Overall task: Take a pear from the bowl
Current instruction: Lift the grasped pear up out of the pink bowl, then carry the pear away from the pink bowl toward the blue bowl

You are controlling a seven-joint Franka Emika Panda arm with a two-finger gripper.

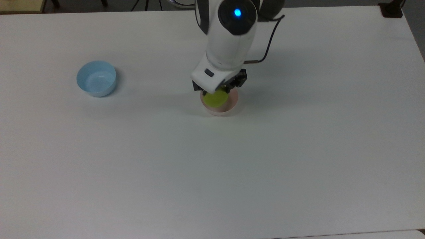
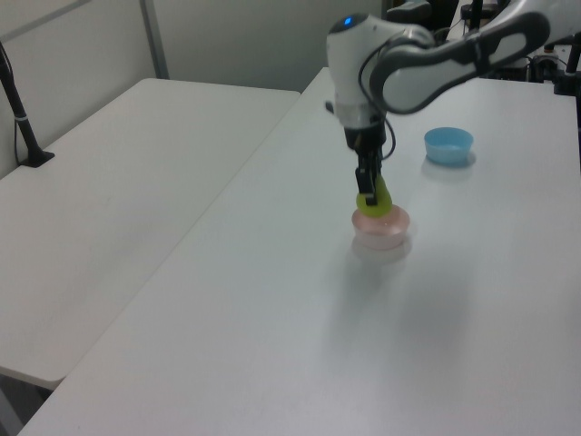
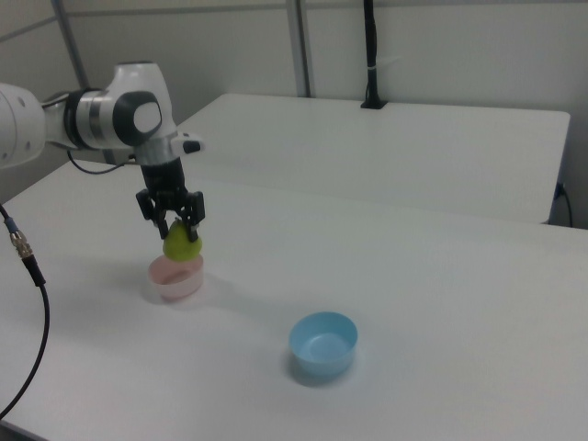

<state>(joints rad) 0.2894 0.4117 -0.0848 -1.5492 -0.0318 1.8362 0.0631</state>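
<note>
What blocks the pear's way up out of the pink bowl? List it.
Nothing visible. The end effector is shut on the pear, which hangs just above the pink bowl, clear of its rim. The blue bowl stands well apart on the table.

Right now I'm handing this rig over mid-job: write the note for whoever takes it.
Tool: shut on the pear, gripping it from above.
Pear: lifted just clear of the pink bowl, hanging directly over it.
Pink bowl: on the white table, nothing else seen in it.
Blue bowl: apart at the top view's left, untouched.
Done: grasp made, pear out of the bowl.
Left: raise it a little higher to confirm the hold.
</note>
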